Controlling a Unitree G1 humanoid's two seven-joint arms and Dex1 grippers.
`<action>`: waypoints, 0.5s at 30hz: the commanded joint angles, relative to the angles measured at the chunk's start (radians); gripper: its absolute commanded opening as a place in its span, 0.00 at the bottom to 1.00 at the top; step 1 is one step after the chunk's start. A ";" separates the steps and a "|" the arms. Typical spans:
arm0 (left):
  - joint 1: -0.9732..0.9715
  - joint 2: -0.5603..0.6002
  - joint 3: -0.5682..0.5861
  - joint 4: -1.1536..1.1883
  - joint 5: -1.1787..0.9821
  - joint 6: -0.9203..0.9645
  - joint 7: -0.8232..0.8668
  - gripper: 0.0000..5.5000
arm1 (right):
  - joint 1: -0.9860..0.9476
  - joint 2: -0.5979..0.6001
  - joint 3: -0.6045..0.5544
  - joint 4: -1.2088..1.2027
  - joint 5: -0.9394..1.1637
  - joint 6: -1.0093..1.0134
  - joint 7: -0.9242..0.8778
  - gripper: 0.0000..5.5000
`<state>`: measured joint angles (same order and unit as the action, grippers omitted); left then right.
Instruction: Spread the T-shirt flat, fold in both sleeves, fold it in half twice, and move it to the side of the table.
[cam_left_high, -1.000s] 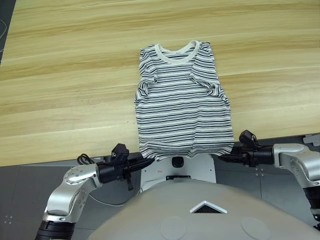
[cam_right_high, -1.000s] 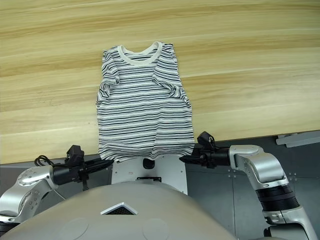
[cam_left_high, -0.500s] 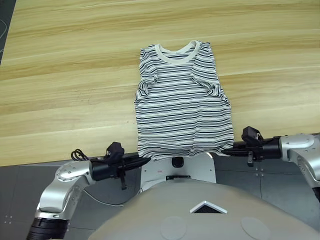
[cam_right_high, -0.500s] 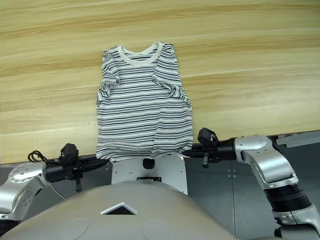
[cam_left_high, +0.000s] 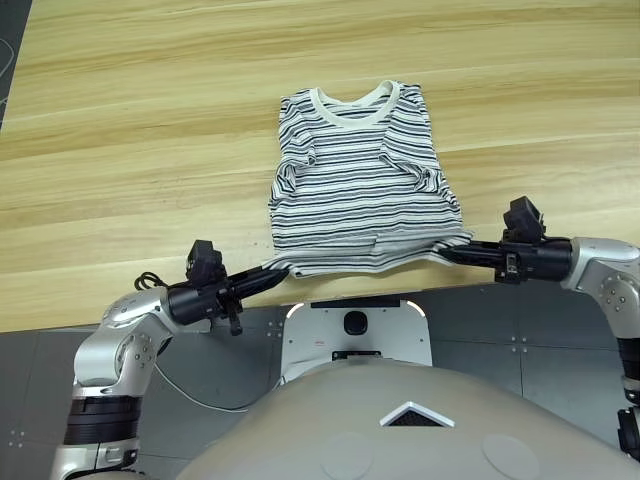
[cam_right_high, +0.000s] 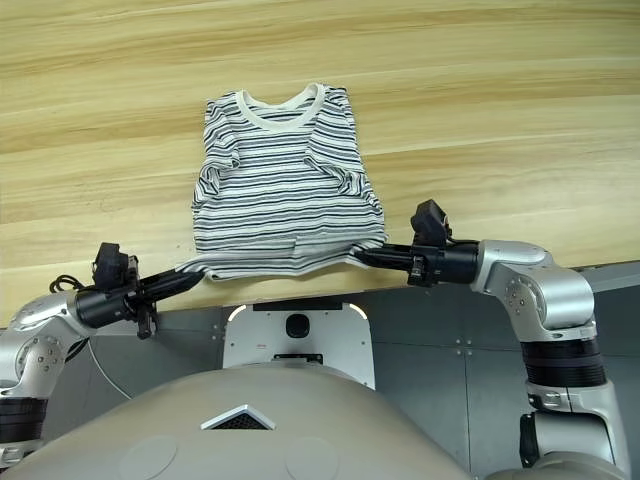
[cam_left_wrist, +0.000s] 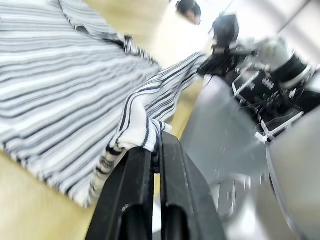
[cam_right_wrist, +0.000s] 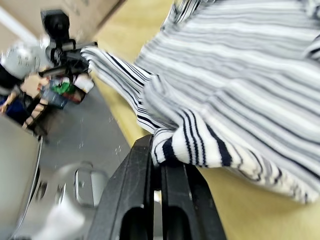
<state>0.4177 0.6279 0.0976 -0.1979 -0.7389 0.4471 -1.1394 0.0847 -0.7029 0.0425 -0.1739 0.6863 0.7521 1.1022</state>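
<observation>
A navy-and-white striped T-shirt (cam_left_high: 358, 180) lies on the wooden table (cam_left_high: 140, 150), collar at the far end, both sleeves folded in over the body. Its bottom hem is lifted off the near edge and doubled back toward the collar. My left gripper (cam_left_high: 276, 274) is shut on the hem's left corner (cam_left_wrist: 136, 131), just above the table's near edge. My right gripper (cam_left_high: 452, 250) is shut on the hem's right corner (cam_right_wrist: 186, 145) at the same height. The hem sags slightly between the two grippers.
Bare wood spreads wide to the left, right and far side of the shirt. The table's near edge (cam_left_high: 120, 322) runs just below both grippers, with grey floor (cam_left_high: 40, 390) beneath. A black cable (cam_left_high: 150, 282) loops by the left wrist.
Both grippers rose from below the table edge and moved forward over it, carrying the hem corners. The shirt's lower part, which hung over the edge, now lies doubled on the table.
</observation>
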 joint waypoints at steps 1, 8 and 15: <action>-0.059 -0.072 0.030 -0.010 -0.069 0.084 0.115 0.02 | -0.036 0.133 -0.060 -0.022 0.110 0.097 -0.144 0.03; -0.100 -0.228 0.052 -0.076 -0.201 0.166 0.299 0.02 | -0.024 0.373 -0.120 -0.113 0.293 0.178 -0.410 0.03; -0.237 -0.416 0.087 -0.049 -0.228 0.122 0.538 0.02 | -0.111 0.591 -0.172 -0.064 0.341 0.094 -0.644 0.03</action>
<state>0.2098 0.2400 0.1761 -0.2553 -0.9755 0.5823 -0.6483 0.0046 -0.1558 -0.1169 -0.2583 1.0279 0.8765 0.5089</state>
